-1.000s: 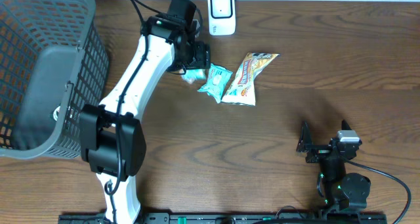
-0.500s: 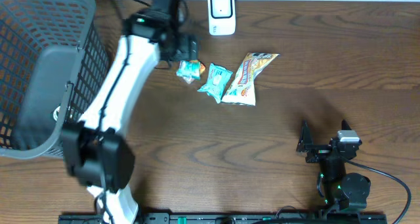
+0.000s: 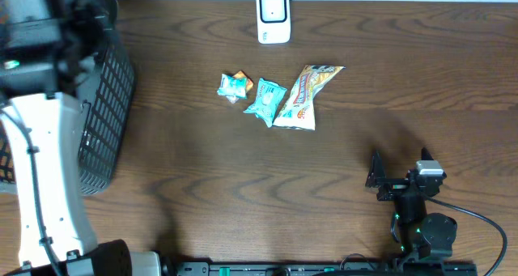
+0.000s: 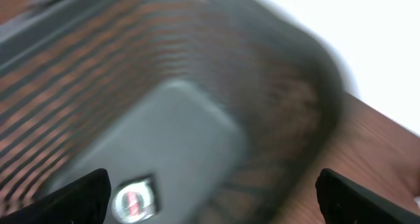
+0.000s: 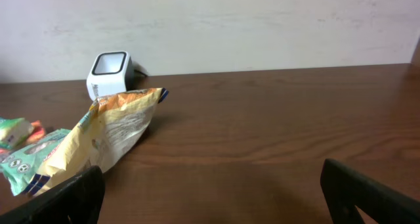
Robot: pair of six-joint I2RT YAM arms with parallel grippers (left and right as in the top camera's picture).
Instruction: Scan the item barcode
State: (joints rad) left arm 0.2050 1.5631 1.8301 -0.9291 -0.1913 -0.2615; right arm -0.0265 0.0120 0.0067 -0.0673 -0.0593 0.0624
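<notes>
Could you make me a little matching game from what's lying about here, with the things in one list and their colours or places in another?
Things:
1. scanner
2. basket
3. big snack bag
4. smallest packet

Descriptions:
A. yellow, rightmost of the three packets
B. grey mesh, at the far left
C. white, farthest back
D. teal and orange, leftmost of the three packets

Pairs: 1-C, 2-B, 3-A, 4-D

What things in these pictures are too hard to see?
Basket: overhead, the left arm covers most of it.
Round thing in the basket: left wrist view, too blurred to name.
Teal packet: right wrist view, cut by the left edge.
Barcodes: too small in every view.
</notes>
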